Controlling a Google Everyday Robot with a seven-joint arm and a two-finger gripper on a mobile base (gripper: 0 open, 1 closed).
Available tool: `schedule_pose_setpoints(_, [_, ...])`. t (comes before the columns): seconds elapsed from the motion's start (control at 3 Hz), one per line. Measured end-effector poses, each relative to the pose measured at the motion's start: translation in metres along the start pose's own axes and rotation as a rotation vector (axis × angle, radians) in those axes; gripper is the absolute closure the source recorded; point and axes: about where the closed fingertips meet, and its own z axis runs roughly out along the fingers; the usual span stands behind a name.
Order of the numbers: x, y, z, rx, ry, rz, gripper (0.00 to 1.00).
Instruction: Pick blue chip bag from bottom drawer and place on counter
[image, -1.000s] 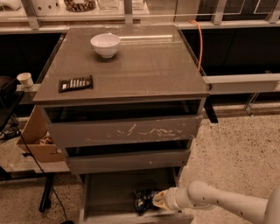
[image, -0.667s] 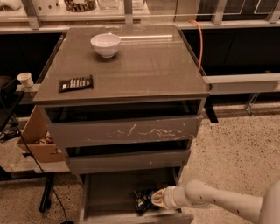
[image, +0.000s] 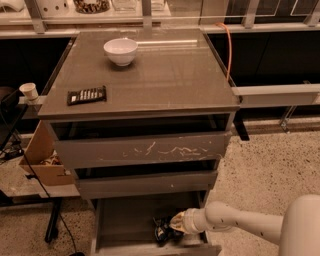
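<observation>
The bottom drawer (image: 125, 215) is pulled open below two other grey drawers. The blue chip bag (image: 162, 231), dark and crumpled, lies on the drawer floor near its front right. My gripper (image: 172, 225) reaches in from the right on a pale arm and sits right against the bag; its tips are in plain view over the bag. The counter (image: 165, 75) is the glossy grey-brown top of the cabinet.
A white bowl (image: 120, 51) and a flat black bar (image: 87, 95) lie on the counter. The top drawer front (image: 140, 150) has white scratches. A cardboard box (image: 42, 155) stands at the cabinet's left. A rail (image: 275, 90) juts out at the right.
My gripper has moved a little left, further onto the chip bag. The bag has stayed in place in the drawer.
</observation>
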Motion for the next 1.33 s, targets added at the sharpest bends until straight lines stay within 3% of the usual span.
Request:
schedule_pose_setpoints(0.33, [0.005, -0.007, 0.011, -0.006, 0.014, -0.002, 0.35])
schedule_pose_setpoints(0.67, [0.018, -0.018, 0.032, -0.019, 0.033, 0.006, 0.31])
schedule_pose_setpoints(1.33, [0.042, -0.025, 0.059, -0.04, 0.062, 0.037, 0.32])
